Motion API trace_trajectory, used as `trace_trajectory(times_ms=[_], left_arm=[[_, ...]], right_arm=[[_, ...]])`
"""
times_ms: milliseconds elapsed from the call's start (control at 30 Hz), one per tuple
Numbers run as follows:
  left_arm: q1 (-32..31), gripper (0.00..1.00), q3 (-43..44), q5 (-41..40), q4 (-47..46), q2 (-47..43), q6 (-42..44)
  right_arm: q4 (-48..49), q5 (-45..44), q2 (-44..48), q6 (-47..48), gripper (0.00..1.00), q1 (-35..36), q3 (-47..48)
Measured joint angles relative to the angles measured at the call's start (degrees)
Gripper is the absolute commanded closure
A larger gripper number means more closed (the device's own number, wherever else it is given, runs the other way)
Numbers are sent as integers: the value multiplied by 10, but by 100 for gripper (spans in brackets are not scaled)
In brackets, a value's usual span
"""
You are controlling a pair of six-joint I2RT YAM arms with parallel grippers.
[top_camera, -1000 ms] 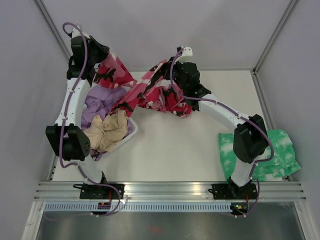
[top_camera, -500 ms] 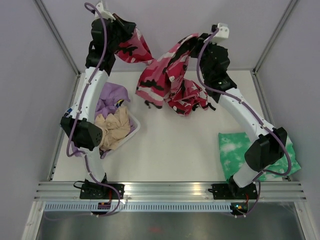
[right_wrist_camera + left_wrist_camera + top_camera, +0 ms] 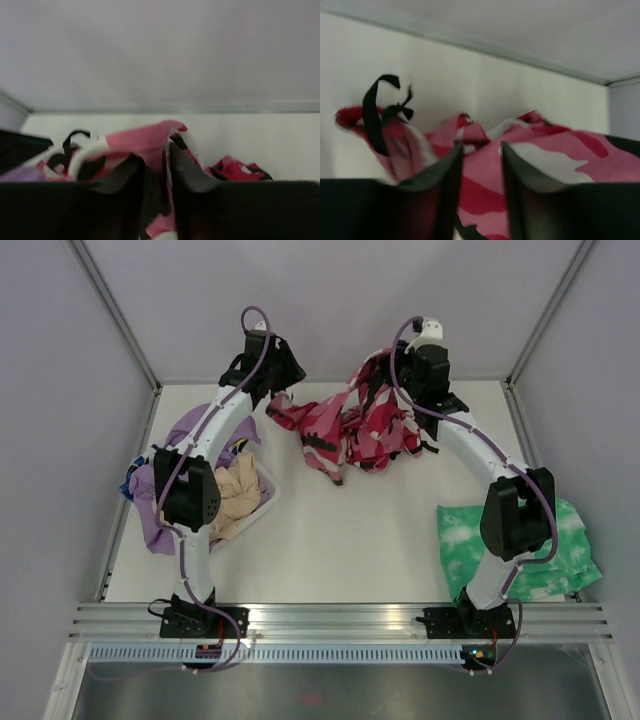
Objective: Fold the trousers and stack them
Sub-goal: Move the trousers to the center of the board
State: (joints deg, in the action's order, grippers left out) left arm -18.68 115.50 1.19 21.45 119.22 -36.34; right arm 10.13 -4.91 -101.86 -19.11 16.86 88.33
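Note:
The trousers [image 3: 350, 425], in pink, red, white and black camouflage print, lie in a crumpled heap at the far middle of the table. My left gripper [image 3: 285, 385] hovers at the heap's left end. In the left wrist view its jaws [image 3: 479, 147] stand open, with the cloth [image 3: 560, 150] lying loose beyond them and a black strap [image 3: 372, 115] sticking up. My right gripper [image 3: 388, 375] is at the heap's right top, where the cloth still rises to it. In the right wrist view it [image 3: 156, 152] pinches a pink fold [image 3: 145, 140] in a narrow gap.
A white basket [image 3: 266, 502] at the left holds lilac clothes [image 3: 215, 430] and beige clothes [image 3: 235, 495]. A green-and-white tie-dye garment [image 3: 550, 540] lies flat at the near right. The back wall stands close behind both grippers.
Both arms have come down from a high lift, and the trousers have dropped from hanging between them into a heap on the table. The left jaws have opened off the cloth.

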Motion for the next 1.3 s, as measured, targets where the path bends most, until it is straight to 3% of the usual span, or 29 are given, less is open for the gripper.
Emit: trace_trajectory(times_ms=[33, 100, 167, 267, 367, 500, 633, 867, 1133, 1300], left_arm=[[1, 27, -10, -9, 22, 0, 5], [2, 22, -25, -22, 60, -2, 3], [2, 19, -66, -33, 76, -23, 1], [-1, 10, -188, -58, 98, -103, -14], [-4, 10, -311, -91, 105, -204, -45], [-4, 19, -441, -93, 69, -315, -91], [-5, 26, -528, -35, -3, -322, -119], [-42, 27, -535, -2, -24, -307, -122], [-87, 29, -489, -81, 3, -302, -123], [-82, 34, -477, -126, 20, -223, -135]], right_arm=[[-12, 21, -4, -2, 46, 2, -11], [-44, 52, -11, -3, 18, 5, -23], [-80, 77, -11, 4, 6, 8, -29], [-121, 98, 4, 19, 3, 10, -34], [-158, 103, 37, 32, 2, 10, -37], [-176, 102, 98, 43, 2, 10, -44], [-176, 108, 143, 42, 2, 10, -63], [-185, 136, 163, 21, 2, 10, -127], [-201, 141, 193, 4, 2, 10, -182], [-202, 141, 221, 5, 2, 10, -187]])
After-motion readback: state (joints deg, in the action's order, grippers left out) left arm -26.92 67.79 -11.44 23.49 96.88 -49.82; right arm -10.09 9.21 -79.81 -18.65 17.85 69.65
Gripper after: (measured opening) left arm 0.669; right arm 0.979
